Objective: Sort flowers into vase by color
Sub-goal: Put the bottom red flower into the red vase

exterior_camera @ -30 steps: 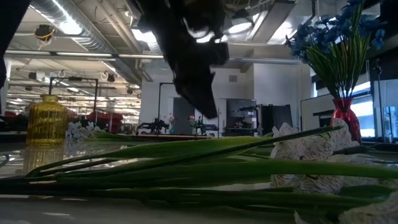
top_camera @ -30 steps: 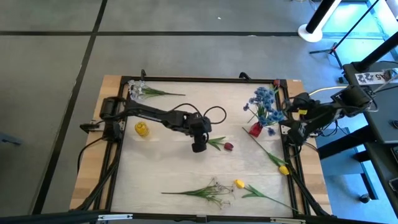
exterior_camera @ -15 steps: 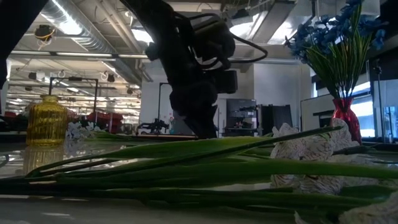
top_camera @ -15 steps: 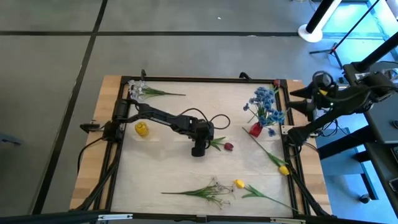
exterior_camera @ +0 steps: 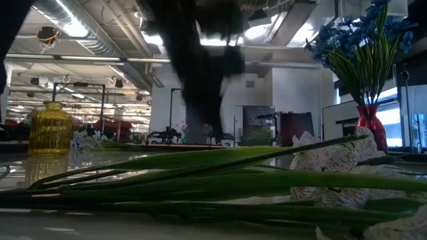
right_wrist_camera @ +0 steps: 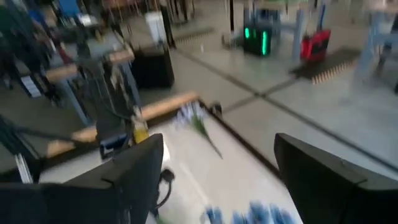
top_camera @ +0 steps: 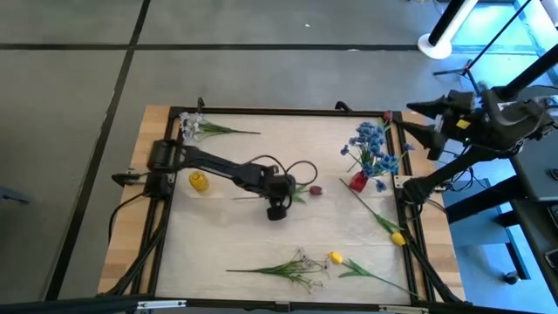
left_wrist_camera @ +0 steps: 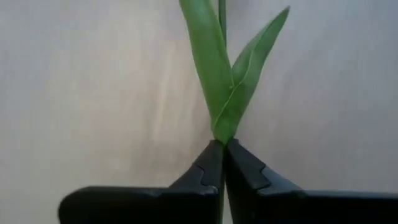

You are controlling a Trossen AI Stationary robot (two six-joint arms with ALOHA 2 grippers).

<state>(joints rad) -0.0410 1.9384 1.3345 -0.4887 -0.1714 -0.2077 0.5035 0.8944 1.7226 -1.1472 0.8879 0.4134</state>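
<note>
A dark red tulip (top_camera: 316, 189) with a green stem and leaves (left_wrist_camera: 227, 74) lies near the table's middle. My left gripper (top_camera: 277, 208) stands over the middle of its stem and is shut on it. The red vase (top_camera: 358, 181) at the right holds the blue flowers (top_camera: 373, 146). A yellow vase (top_camera: 199, 180) stands at the left. Two yellow tulips (top_camera: 397, 235) (top_camera: 336, 257) and white sprigs (top_camera: 292, 266) lie near the front, and another white sprig (top_camera: 199, 128) lies at the far left. My right gripper (top_camera: 420, 122) hangs open, raised beyond the table's right edge. My left gripper pinches the tulip's stem between its two fingertips (left_wrist_camera: 211, 165), right where the leaves spring from it (left_wrist_camera: 222, 138), about midway along the flower. The fingers come from above, steeply. The stem runs away from the fingers toward the table's right. Whether the bloom rests on the table I cannot tell.
A black frame (top_camera: 288, 111) edges the pale tabletop. In the low view, long green stems (exterior_camera: 220, 180) lie across the foreground, with the yellow vase (exterior_camera: 50, 130) at the left and the red vase (exterior_camera: 369, 123) at the right. The dark red tulip lies between the two vases.
My left gripper has shut on the dark red tulip's stem while staying near the table's middle. The bloom has swung a little toward the far edge. My right gripper has risen away from the red vase, up and toward the right, staying open.
</note>
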